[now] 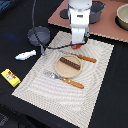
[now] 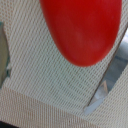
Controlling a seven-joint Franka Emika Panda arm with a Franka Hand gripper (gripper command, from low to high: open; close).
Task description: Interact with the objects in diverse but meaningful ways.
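My jaws (image 1: 78,44): over the mat's (image 1: 95,75) far edge; I hold the tomato (image 2: 82,30), closed on it.
Sausage (image 1: 69,62): on the plate (image 1: 59,70), at 6 o'clock from me.
Pan (image 1: 39,35): 9 o'clock.
Fish (image 1: 25,55), packet (image 1: 10,77): 8 o'clock, on the desk (image 1: 15,25).

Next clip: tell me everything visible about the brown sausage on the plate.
The brown toy sausage is a short, dark reddish-brown rod with rounded ends and a faintly glossy, plastic-like surface. It lies flat and diagonally across the round tan plate, which is all that touches it. The plate sits on the pale woven placemat between an orange-handled knife and fork. The robot's claw is apart from it.
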